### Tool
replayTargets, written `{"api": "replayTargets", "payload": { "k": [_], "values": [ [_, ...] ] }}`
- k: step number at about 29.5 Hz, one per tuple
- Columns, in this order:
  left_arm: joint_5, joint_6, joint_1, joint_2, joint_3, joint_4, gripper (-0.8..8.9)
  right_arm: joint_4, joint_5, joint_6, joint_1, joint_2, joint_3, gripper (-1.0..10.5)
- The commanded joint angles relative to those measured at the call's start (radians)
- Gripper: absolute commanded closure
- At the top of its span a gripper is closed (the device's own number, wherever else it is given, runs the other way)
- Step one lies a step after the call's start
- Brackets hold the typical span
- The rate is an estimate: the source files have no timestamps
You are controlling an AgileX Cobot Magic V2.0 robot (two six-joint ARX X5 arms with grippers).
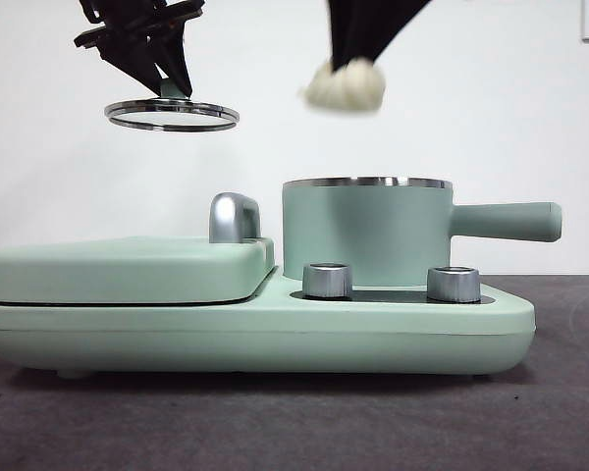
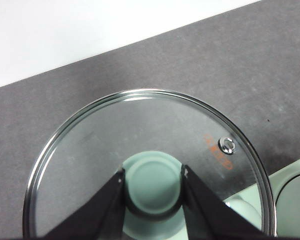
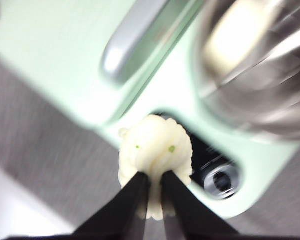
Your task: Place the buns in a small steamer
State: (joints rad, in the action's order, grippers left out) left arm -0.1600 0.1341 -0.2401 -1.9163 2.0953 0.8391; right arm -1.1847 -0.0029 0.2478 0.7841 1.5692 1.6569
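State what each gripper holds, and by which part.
The left gripper holds the steamer's glass lid by its green knob. The right gripper pinches the ridged bun at one edge, in the air.

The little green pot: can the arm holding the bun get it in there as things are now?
Probably yes. The right gripper holds the ridged bun above the small steamer, whose top is open; the left gripper holds the lid off to the side.
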Motion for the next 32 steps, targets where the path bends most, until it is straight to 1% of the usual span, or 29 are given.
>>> {"api": "replayTargets", "payload": {
  "k": [1, 5, 8, 11, 18, 26, 27, 28, 30, 31, 32],
  "values": [
    [-0.005, -0.008, -0.002, 0.01, 0.041, -0.023, 7.95, -0.035, 0.003, -0.071, -0.061, 0.071, 0.114, 9.3],
    [-0.005, -0.008, -0.002, 0.01, 0.041, -0.023, 7.95, -0.09, 0.0, -0.124, -0.151, 0.166, 0.239, 9.3],
    [-0.006, -0.008, -0.002, 0.01, 0.041, -0.023, 7.95, -0.097, -0.001, -0.15, -0.197, 0.232, 0.282, 9.3],
    [-0.005, -0.008, -0.002, 0.01, 0.041, -0.023, 7.95, -0.101, 0.002, -0.162, -0.228, 0.285, 0.285, 9.3],
    [-0.005, -0.008, -0.002, 0.01, 0.041, -0.023, 7.95, -0.084, -0.009, -0.172, -0.269, 0.374, 0.285, 9.3],
    [-0.005, -0.008, -0.002, 0.01, 0.041, -0.022, 7.95, -0.071, -0.019, -0.174, -0.277, 0.451, 0.285, 9.3],
    [-0.005, -0.008, -0.002, 0.01, 0.041, -0.022, 7.95, -0.07, -0.018, -0.174, -0.279, 0.452, 0.285, 9.1],
    [-0.005, -0.008, -0.002, 0.01, 0.041, -0.022, 7.95, -0.063, -0.018, -0.174, -0.279, 0.451, 0.285, 8.7],
    [-0.005, -0.008, -0.002, 0.01, 0.041, -0.022, 7.95, -0.058, -0.019, -0.17, -0.279, 0.451, 0.285, 7.4],
    [-0.005, -0.008, -0.002, 0.01, 0.041, -0.022, 7.95, -0.057, -0.019, -0.17, -0.28, 0.451, 0.285, 6.9],
    [-0.005, -0.008, -0.002, 0.01, 0.041, -0.022, 7.95, -0.051, -0.019, -0.17, -0.28, 0.451, 0.285, 6.6]
  ]
}}
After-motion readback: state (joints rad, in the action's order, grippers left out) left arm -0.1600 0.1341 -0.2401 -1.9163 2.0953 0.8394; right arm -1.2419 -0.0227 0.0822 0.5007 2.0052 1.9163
